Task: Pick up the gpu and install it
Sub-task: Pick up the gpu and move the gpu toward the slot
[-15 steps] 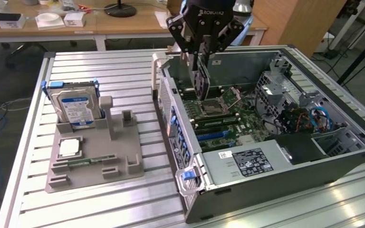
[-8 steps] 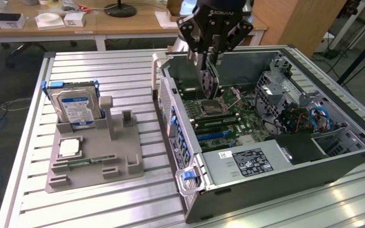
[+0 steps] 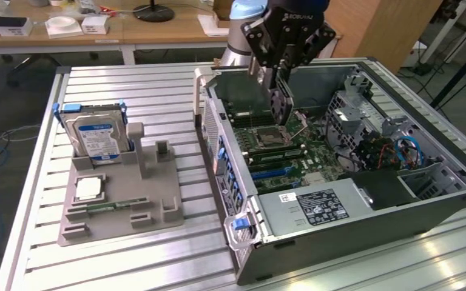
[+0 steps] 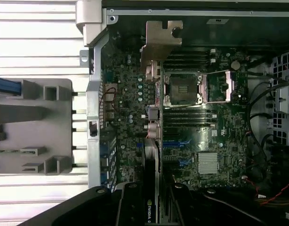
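Exterior view is showing the jaws clamping partway shut on the gpu, hanging over the motherboard, tray at nine o'clock; pickup done, seating remaining

The holder tray lies on the worktop, at the exterior view's left of the open case. 1 hard drive stands at the tray's far end. The gpu, in the pincer, hangs over the motherboard inside the case.

The gpu bears the NVIDIA name beside its logo. The end effector has ROBOTIQ printed on its body.
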Action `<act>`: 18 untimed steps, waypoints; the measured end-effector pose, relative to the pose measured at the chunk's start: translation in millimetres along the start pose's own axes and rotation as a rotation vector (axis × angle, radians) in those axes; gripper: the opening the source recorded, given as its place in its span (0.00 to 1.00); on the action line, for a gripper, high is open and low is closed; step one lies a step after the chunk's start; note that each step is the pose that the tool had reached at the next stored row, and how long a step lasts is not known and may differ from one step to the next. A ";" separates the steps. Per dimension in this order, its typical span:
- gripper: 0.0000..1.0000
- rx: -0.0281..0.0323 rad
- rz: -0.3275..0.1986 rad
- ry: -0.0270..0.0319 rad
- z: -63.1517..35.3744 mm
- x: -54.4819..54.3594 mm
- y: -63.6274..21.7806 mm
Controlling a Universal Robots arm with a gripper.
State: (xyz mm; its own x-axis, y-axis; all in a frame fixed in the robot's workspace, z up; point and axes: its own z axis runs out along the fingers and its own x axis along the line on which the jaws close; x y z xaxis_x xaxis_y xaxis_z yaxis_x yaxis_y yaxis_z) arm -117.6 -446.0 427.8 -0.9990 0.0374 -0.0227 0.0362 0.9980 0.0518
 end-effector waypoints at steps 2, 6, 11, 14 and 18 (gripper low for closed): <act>0.26 -0.0002 -0.006 0.0003 0.2 -5.5 0.2; 0.26 -0.0003 -0.011 0.0006 0.4 -17.5 0.7; 0.26 -0.0004 -0.013 0.0012 0.8 -34.0 1.2; 0.26 -0.0004 -0.013 0.0019 1.1 -45.6 1.6; 0.26 -0.0004 -0.014 0.0030 1.5 -61.3 2.1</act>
State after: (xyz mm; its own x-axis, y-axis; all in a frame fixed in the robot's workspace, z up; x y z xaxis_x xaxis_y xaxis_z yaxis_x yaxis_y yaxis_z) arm -56.2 -446.1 427.9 -0.9995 0.0234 -0.0204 0.0223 0.9984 0.0519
